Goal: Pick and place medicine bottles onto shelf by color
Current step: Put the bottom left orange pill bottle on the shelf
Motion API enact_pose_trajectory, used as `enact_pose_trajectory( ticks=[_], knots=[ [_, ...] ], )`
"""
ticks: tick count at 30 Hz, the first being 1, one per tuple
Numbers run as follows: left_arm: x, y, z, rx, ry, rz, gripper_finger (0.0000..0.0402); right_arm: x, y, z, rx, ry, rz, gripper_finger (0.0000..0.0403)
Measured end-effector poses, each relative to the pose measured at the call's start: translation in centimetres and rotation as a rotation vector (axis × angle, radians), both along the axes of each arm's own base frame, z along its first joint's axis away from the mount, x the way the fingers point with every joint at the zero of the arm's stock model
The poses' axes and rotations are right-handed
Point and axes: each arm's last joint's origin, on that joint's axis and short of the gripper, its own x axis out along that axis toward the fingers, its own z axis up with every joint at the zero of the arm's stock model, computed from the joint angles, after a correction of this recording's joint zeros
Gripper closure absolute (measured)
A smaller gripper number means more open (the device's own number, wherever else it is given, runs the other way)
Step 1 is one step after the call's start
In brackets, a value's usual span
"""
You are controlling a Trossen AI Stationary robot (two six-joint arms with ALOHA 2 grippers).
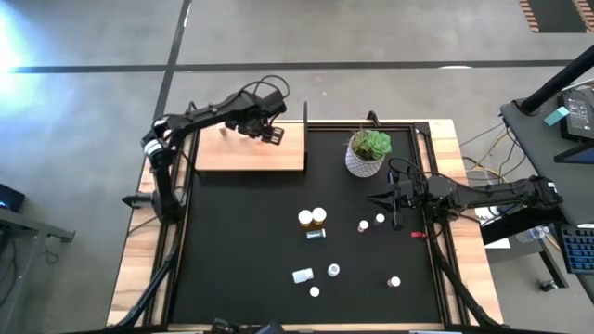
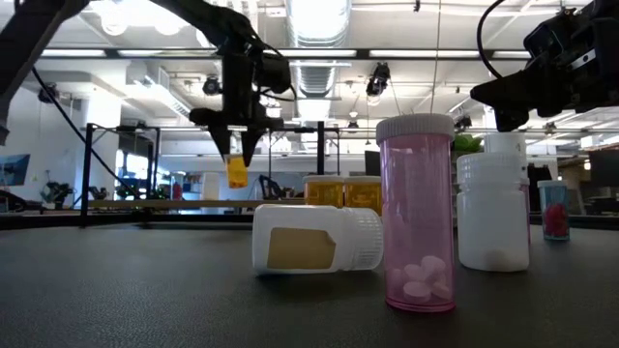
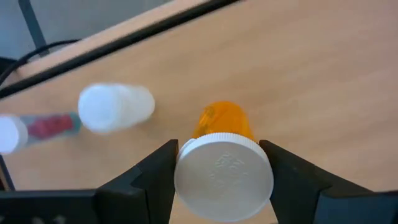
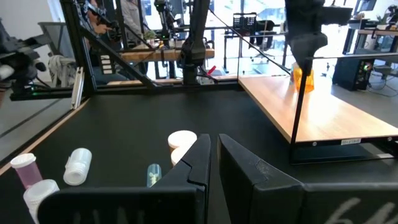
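A: Fig. layout, shelf [image 1: 251,153] posn? 
B: Far-left corner of mat [image 1: 241,241], plant pot [image 1: 366,160] just right of it, at the far edge.

A: Left gripper [image 1: 270,134]? 
B: Over shelf's far-right part, w/ one bottle [image 3: 224,171] btwn its fingers, above the board. Two more bottles [image 3: 115,107] sit on the shelf beside it.

A: Right gripper [image 1: 394,198]? 
B: Right side of mat, nearer than the pot; two small bottles [image 1: 371,223] just left of it.

A: Mid-mat? 
B: Bottle pair [image 1: 312,219] touching side by side; near-centre group [image 1: 316,276] nearer the front edge, one lying down; single bottle [image 1: 394,281] front-right.
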Motion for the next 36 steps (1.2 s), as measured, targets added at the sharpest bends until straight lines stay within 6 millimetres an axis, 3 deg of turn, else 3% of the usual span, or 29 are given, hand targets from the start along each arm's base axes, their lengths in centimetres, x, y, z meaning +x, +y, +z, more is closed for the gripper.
enact_pose_trajectory(
  ticks=[7,17,36],
  knots=[
    [-0.2,2.2,-0.7,-0.014,0.014,0.018,0.0214,0.0,0.0,0.0,0.0,0.0,0.0,0.038],
    [-0.6,3.8,-1.5,-0.023,0.005,0.018,0.0214,0.0,0.0,0.0,0.0,0.0,0.0,0.038],
    [-0.4,4.0,-1.7,-0.019,-0.027,0.02,0.021,0.0,0.0,0.0,0.0,0.0,0.0,0.038]
  ],
)
